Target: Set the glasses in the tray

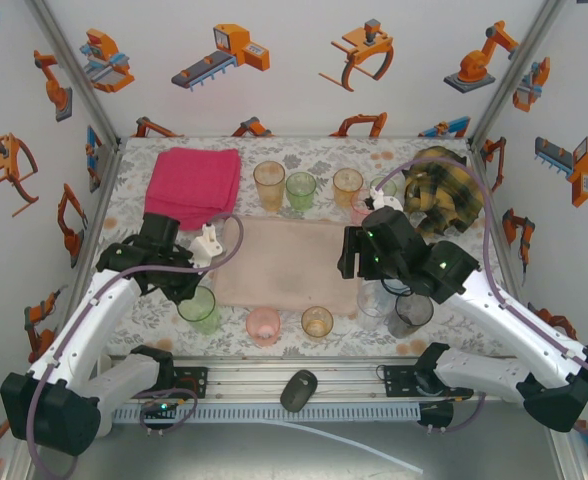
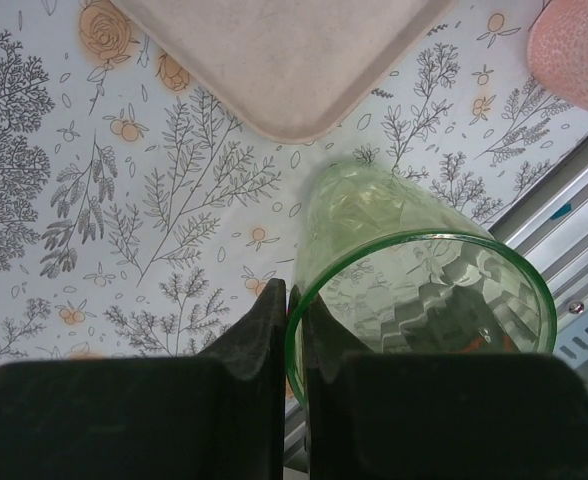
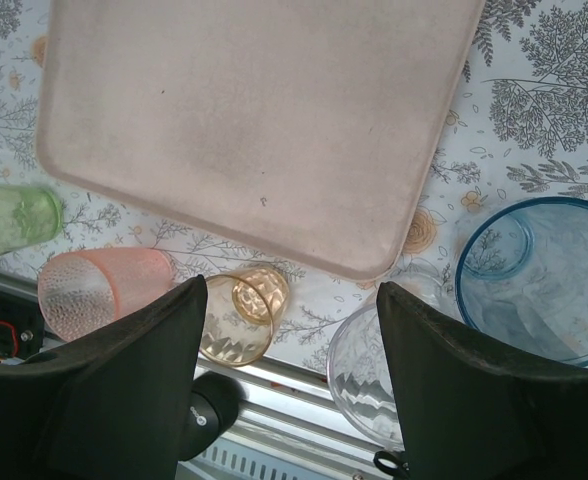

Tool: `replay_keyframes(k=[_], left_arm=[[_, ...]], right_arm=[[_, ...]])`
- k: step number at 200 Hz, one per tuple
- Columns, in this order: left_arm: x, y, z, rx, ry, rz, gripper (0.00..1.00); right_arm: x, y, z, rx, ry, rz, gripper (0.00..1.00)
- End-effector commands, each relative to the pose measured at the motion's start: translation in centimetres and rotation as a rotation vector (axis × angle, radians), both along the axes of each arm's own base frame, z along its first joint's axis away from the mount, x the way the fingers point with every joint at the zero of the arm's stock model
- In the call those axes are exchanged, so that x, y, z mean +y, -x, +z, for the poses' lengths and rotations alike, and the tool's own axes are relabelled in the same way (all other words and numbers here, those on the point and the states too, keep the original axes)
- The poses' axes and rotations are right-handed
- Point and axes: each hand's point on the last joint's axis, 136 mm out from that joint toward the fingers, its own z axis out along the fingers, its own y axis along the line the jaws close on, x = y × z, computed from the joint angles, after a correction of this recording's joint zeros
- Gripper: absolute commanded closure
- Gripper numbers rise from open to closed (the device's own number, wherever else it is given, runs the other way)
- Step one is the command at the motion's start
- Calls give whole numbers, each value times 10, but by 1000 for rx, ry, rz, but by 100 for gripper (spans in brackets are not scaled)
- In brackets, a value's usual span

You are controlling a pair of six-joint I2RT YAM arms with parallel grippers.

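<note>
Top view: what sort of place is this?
Probably a lab recording booth, not a kitchen: white walls covered in robot stickers, aluminium frame posts, and a mounting rail along the front.

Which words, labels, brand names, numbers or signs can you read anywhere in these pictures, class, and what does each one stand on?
No text can be read anywhere.
The wall panels carry orange robot drawings with no lettering.
The table cover has a flower-and-leaf print.
The tray, the green glass and the magenta cloth are plain.
</note>
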Motion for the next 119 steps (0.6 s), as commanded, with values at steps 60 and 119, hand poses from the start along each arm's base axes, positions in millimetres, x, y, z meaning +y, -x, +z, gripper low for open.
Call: replay_keyframes(k=[60,119], left_arm=[[0,-3,15,-14,9,28,97],[-1,-11,22,17,5,67,96]], right_arm=[[0,0,0,-11,-8,-8,36],[2,0,3,-11,-15,-4,37]])
